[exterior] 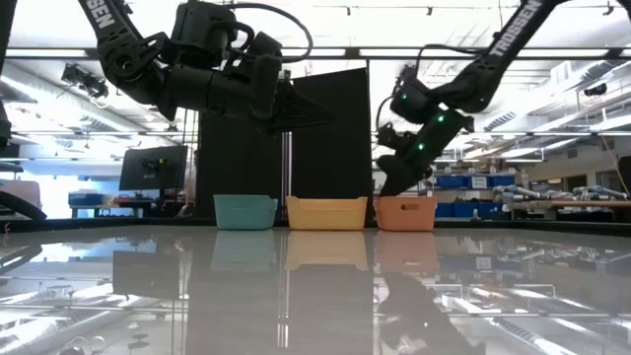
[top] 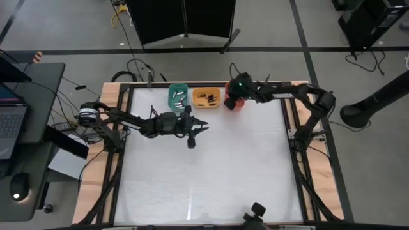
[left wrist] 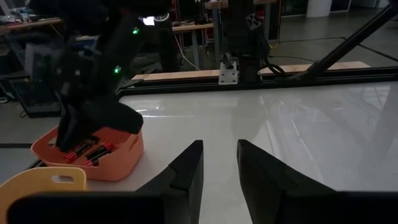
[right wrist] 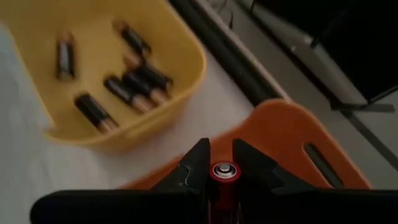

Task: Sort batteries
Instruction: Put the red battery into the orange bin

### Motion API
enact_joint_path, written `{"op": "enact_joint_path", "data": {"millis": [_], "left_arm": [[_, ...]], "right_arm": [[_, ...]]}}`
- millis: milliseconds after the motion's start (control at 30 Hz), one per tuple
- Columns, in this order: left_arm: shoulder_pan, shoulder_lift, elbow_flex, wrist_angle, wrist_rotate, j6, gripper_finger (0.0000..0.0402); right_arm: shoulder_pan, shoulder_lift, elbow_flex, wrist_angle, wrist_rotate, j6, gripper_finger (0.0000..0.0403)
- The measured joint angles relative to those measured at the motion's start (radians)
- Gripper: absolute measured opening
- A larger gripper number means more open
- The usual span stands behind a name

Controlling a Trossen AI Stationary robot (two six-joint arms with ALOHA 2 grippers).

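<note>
Green tray (top: 177, 96): far left of the row, silvery batteries (top: 178, 98) inside that are seen from above only.
Yellow tray (right wrist: 93, 37): middle, dark batteries (right wrist: 127, 89).
Left gripper (left wrist: 219, 163): above bare table (top: 211, 172), fingers parted, nothing between them.
Orange tray (right wrist: 292, 134): far right.
Right gripper (right wrist: 220, 163): over orange tray, clenched on a red battery (right wrist: 223, 172); only its wrist view shows this.

Counter (top: 211, 172): smooth white top, glossy enough to mirror the trays – bordered by bare wood and dark metal rails. Yellow tray (right wrist: 180, 59) and orange tray (left wrist: 124, 158): smooth matt plastic. Held battery (right wrist: 224, 173): shiny metal cap – red casing.
</note>
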Motion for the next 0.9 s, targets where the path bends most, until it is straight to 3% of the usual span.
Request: {"op": "enact_joint_path", "data": {"millis": [200,767,900], "left_arm": [[0.0,0.0,0.0,-0.006,0.0,0.0,0.0106],[0.0,0.0,0.0,-0.005,0.0,0.004,0.0106],[0.0,0.0,0.0,-0.003,0.0,0.004,0.0106]], "right_arm": [[-0.021,0.042,0.07,-0.144,0.004,-0.091,0.0062],[-0.083,0.096,0.075,-0.164,-0.015,-0.179,0.0062],[-0.083,0.096,0.072,-0.16,-0.012,-0.177,0.0094]]}}
